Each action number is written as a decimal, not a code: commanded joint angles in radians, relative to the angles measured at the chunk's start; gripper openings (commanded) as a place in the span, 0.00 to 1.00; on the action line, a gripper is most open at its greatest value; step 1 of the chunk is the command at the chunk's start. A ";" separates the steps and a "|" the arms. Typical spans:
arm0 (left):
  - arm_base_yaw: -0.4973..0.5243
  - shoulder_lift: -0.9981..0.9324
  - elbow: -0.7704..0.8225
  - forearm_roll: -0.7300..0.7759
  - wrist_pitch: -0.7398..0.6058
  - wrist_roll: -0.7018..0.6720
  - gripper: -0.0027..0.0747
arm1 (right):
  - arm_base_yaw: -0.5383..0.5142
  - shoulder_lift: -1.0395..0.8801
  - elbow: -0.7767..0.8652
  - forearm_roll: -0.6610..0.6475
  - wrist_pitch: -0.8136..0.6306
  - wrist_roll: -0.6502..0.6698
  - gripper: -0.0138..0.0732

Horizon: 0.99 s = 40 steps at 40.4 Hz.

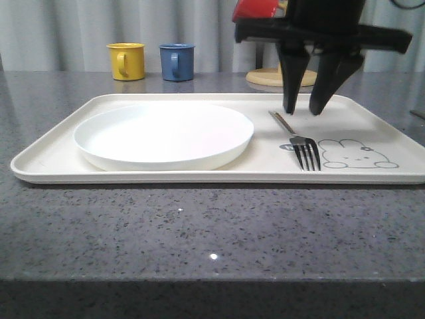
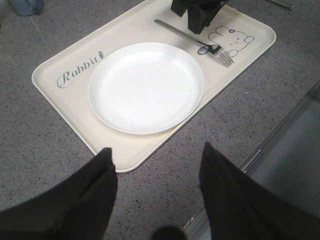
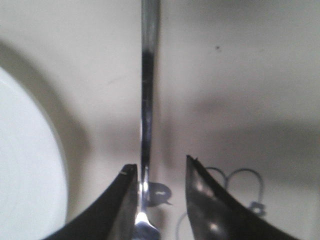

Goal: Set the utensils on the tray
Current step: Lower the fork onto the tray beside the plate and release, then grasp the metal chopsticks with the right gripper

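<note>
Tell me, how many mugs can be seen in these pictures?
2. The yellow mug and the blue mug stand side by side on the counter behind the tray. More may be hidden behind the right pincer.

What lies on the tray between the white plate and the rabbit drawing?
The fork lies there, flat on the cream tray, tines toward the front edge. The front view shows it between the plate and the rabbit drawing, touching neither.
</note>
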 commanded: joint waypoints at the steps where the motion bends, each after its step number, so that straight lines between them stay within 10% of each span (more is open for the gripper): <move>1: -0.007 0.001 -0.023 0.000 -0.065 -0.011 0.51 | -0.010 -0.130 -0.033 -0.116 0.036 -0.052 0.48; 10: -0.007 0.001 -0.023 0.000 -0.065 -0.011 0.51 | -0.116 -0.238 -0.029 -0.209 0.167 -0.154 0.48; 25: -0.007 0.001 -0.023 0.000 -0.065 -0.011 0.51 | -0.452 -0.226 0.080 0.044 0.194 -0.469 0.48; 40: -0.007 0.001 -0.023 0.000 -0.065 -0.011 0.51 | -0.508 -0.109 0.130 0.035 0.145 -0.569 0.48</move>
